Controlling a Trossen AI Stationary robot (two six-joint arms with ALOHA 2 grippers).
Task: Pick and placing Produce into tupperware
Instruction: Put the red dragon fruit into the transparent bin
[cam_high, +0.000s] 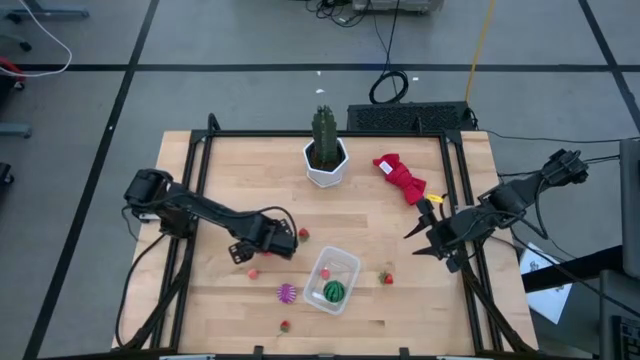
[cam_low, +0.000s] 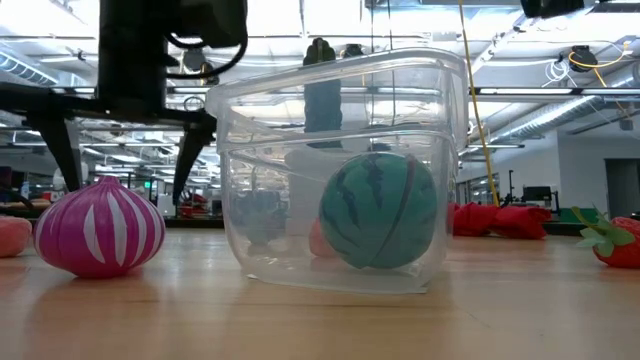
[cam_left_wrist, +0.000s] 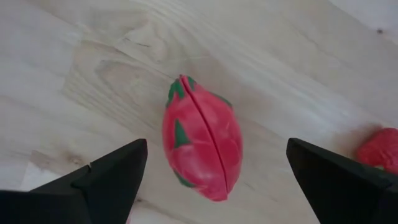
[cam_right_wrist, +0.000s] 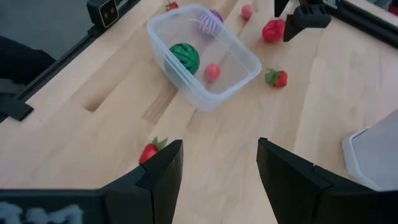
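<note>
A larger red piece with green flecks (cam_left_wrist: 202, 140) lies on its side on the wooden table. My left gripper (cam_left_wrist: 216, 149) is open just above it, one finger on either side, with a gap on both sides; it also shows in the high view (cam_high: 282, 240). The clear tupperware (cam_high: 350, 262) stands right of it and holds a green striped ball (cam_high: 333, 292) and a pink bit (cam_high: 324, 271). A purple striped piece (cam_high: 287, 293) lies by the tupperware's left side. My right gripper (cam_high: 412, 246) is open and empty near the table's right edge.
Small red bits lie loose: one (cam_high: 303, 234) beside my left gripper, one (cam_high: 285, 325) near the front edge, one (cam_high: 386, 278) right of the tupperware, and a pink bit (cam_high: 253, 272). A cactus in a white pot (cam_high: 325, 160) and a red cloth bundle (cam_high: 400, 178) sit at the back.
</note>
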